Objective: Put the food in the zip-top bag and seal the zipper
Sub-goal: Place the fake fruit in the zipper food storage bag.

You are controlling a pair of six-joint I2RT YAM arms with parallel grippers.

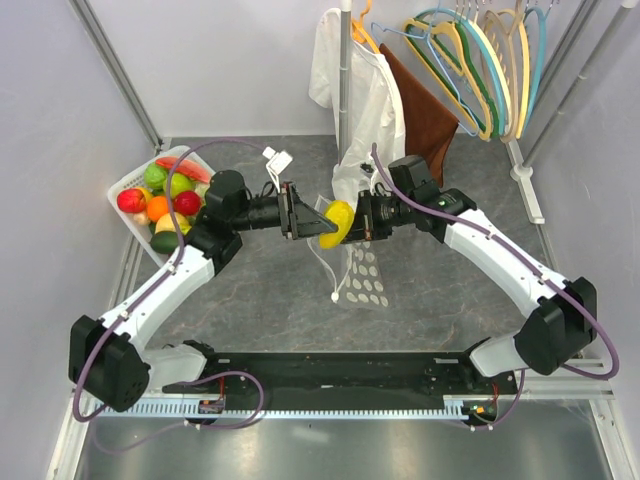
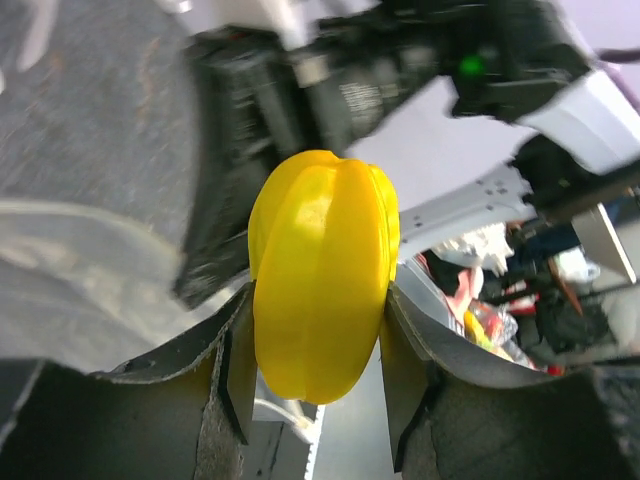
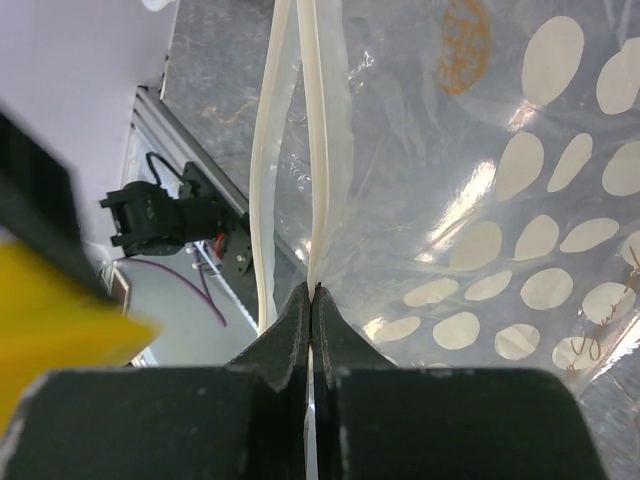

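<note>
— Yellow plastic, ribbed and glossy: is that toy pepper [image 2: 322, 285] actually gripped?

— Yes. The left gripper [image 2: 318, 345] has it pinched by its sides between both fingers. It's up off the grey stone-look table [image 1: 260, 290] and held right at the bag's mouth.

— And the other arm?

— The right gripper [image 3: 312, 300] is clamped tight on the top edge of the clear zip-top bag with white polka dots [image 3: 480, 250]. Its jaws meet on one lip, just by the pale zipper track [image 3: 322, 150], and the rest hangs floppy toward the table. I'd say it holds that lip up so the mouth gapes for the pepper.

— Does it gape?

— From the wrist view the two pale strips stand a little apart. How wide, I cannot tell.

— Anything inside?

— No food that I can make out, only dots and glare.

— Where's the rest of it?

— In the white lattice plastic basket [image 1: 128, 177] at the far left, well apart from the bag. There's a red apple [image 1: 130, 200], a green fruit [image 1: 155, 177], an orange one [image 1: 157, 208], a red slice [image 1: 185, 167] along the back rim and a dark green piece [image 1: 165, 241] at the front.

— Early days, then?

— I'd judge so: one piece at the mouth, a basketful to go, and the zipper not sealed.
</note>
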